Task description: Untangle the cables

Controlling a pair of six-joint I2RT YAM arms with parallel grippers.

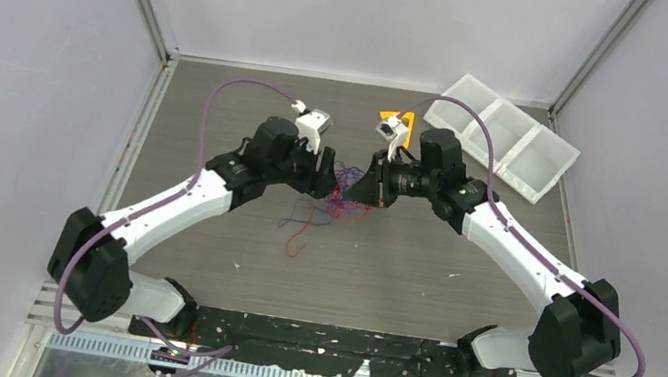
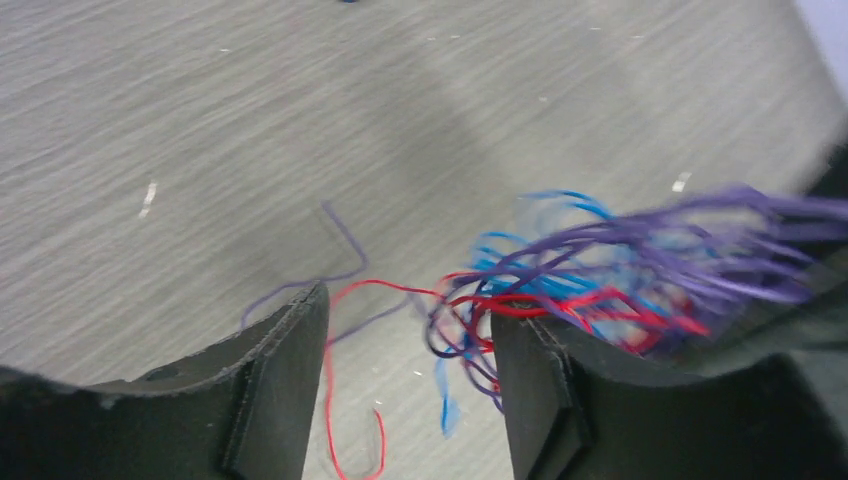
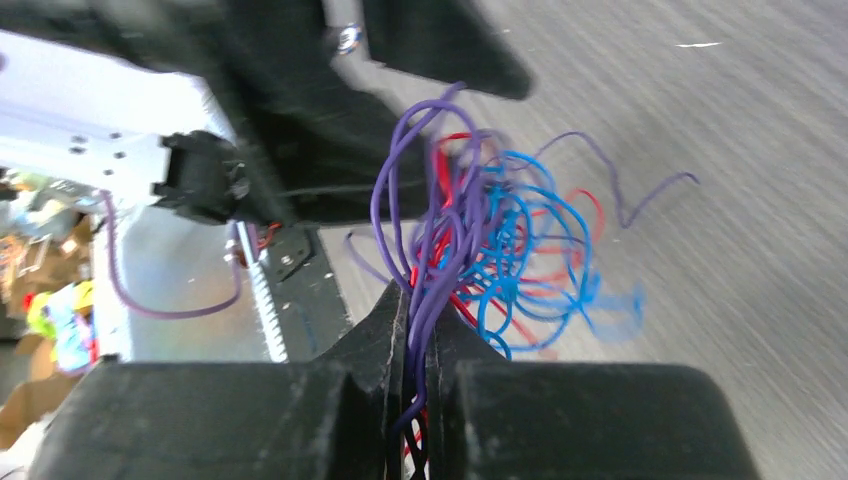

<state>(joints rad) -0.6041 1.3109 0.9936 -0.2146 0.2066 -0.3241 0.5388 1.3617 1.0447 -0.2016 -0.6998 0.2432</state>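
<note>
Along the near edge lies a flat black strip [image 1: 327, 337] flecked with white. Two arms rise from it, each with glossy white shells, chunky black joints and a mauve hose [image 1: 255, 84] looped alongside. The surface [image 1: 416, 283] is matte grey-brown with a fine, wood-like grain and a few pale specks. Plain lilac-grey walls [image 1: 10, 97] close it in at the left, right and far edges, with metal rails in the far corners.

The cables [image 1: 340, 200] sit about midway between the left and right edges, a little nearer the far edge than the near one. They are hair-thin, limp wires in red, blue and dark purple, snarled into a small clump. One red strand [image 1: 300, 229] trails out of it toward the near-left corner and curls in the air.

The left fingers [image 1: 328, 180] and right fingers [image 1: 360, 188] face each other across the clump, nearly tip to tip. Both pairs are flat black wedges with a dull, rubbery face. The left fingers stand well apart. Loops of the clump drape over the tip of one, a red and a purple strand cross the gap, and nothing is pinched between them. The right fingers are pressed together on a bundle of purple strands, with red showing in the seam. The rest of the clump fans out past their tips in blurred blue and red loops.

Toward the far-right corner a clear plastic tray [image 1: 505, 135], divided into compartments, lies askew. An orange triangle [image 1: 402, 118] shows at the right arm's wrist.
</note>
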